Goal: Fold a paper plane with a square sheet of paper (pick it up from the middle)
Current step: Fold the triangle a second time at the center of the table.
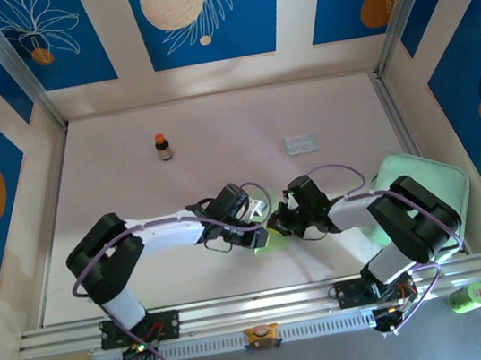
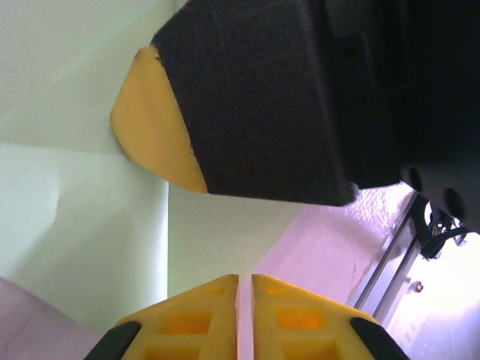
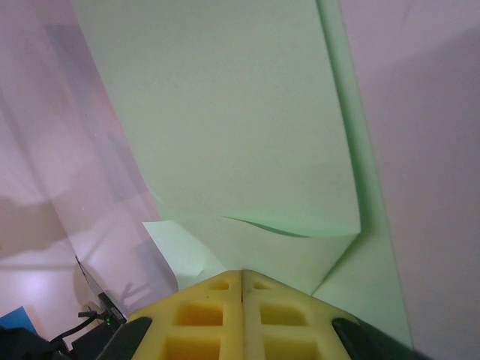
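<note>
Early days: the square sheet of paper [image 3: 225,135] lies near the arms' bases, one flap folded over, no dart shape yet. The right gripper [image 3: 241,273] pinches the fold, fingers pressed together; the left gripper [image 2: 245,279] sits just beside it, fingers all but touching. Most folds left

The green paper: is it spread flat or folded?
Folded, at least partly. In the right wrist view the green paper shows one layer lying over another, with folded edges meeting near the right gripper.
</note>
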`<state>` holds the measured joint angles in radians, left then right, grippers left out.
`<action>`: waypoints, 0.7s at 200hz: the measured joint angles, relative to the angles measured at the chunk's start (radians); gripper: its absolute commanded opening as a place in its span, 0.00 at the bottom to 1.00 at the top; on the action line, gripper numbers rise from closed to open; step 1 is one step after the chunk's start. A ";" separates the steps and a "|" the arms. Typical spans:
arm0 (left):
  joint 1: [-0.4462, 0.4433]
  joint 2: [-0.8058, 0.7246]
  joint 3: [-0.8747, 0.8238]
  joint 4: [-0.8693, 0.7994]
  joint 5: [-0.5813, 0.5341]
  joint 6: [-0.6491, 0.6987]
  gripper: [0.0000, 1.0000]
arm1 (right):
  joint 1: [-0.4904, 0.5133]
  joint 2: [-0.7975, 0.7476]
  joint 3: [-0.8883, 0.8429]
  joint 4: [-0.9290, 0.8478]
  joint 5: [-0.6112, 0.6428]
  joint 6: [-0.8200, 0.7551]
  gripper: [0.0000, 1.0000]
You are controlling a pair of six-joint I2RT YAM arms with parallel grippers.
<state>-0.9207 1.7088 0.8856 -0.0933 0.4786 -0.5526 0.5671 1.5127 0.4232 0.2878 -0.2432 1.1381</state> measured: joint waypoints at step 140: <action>0.000 0.048 -0.034 0.011 -0.019 0.005 0.13 | -0.006 -0.005 0.000 -0.011 -0.002 0.000 0.03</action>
<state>-0.9211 1.7565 0.8513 -0.0818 0.4599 -0.5480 0.5606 1.5082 0.4232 0.2768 -0.2447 1.1378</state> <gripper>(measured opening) 0.131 0.053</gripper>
